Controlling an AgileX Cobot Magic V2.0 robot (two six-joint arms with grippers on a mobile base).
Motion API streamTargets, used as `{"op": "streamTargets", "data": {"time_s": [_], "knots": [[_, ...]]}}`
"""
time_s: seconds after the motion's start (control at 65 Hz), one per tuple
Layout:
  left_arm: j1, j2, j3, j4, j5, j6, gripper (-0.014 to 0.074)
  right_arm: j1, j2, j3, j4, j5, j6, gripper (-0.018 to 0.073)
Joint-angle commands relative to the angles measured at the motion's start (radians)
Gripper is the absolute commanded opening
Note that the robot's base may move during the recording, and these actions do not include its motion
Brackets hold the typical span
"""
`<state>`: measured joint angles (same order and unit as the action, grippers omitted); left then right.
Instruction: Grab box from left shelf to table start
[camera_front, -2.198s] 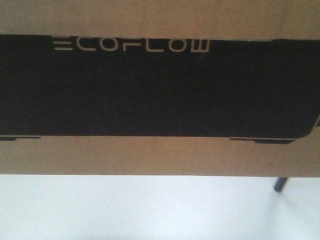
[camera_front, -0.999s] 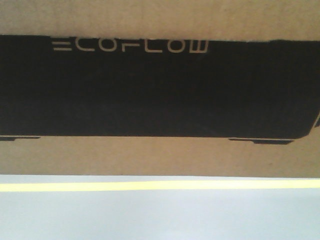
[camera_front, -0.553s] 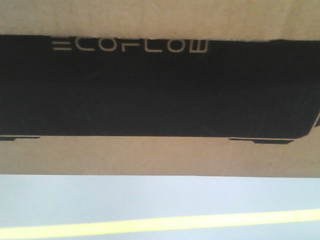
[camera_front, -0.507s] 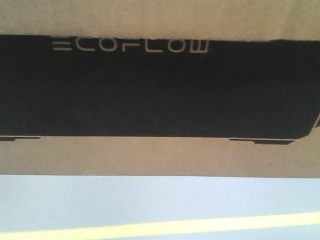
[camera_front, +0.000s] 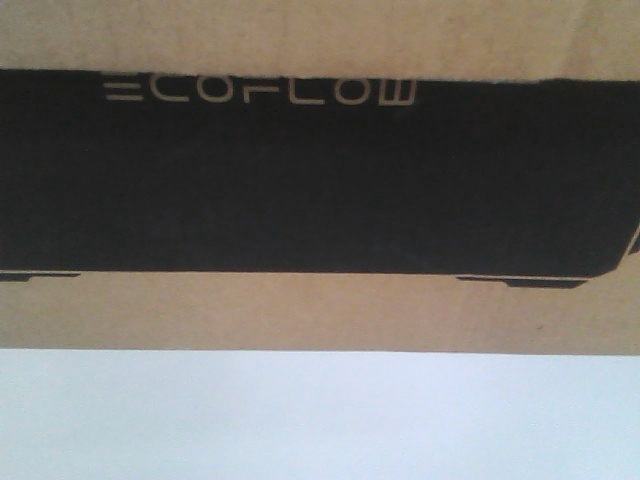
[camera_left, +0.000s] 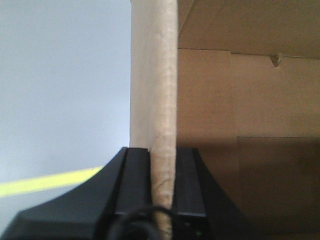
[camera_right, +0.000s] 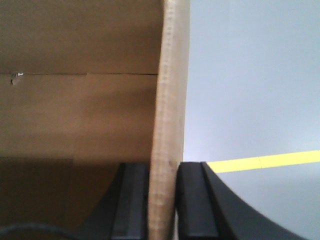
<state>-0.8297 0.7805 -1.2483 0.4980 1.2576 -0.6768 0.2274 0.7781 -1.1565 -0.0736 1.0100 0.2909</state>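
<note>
- Pose: left hand (camera_left: 162, 156) has one black finger on each side of an upright side wall of the box (camera_front: 320, 310), clamped on it.
- The right hand (camera_right: 163, 167) grips the opposite wall the same way.
- The box fills the upper front view, with its ECOFLOW panel (camera_front: 300, 170) facing the camera and a pale surface (camera_front: 320, 420) below.
- Versus 0.5 s ago: the yellow stripe (camera_left: 50, 181) has gone from the front view and shows in the wrist views only. Box framing is unchanged.
</note>
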Motion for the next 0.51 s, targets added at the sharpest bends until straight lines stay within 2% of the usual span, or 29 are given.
{"op": "streamTargets", "data": {"time_s": [0.0,0.492], "knots": [[-0.003,-0.020,-0.041,0.126,-0.064,-0.011,-0.0102,-0.011,-0.004,-0.034,-0.126,-0.084,-0.005,0.0066],[-0.003,-0.020,-0.041,0.126,-0.064,-0.011,-0.0102,-0.011,-0.004,-0.034,-0.126,-0.083,-0.005,0.0066]]}}
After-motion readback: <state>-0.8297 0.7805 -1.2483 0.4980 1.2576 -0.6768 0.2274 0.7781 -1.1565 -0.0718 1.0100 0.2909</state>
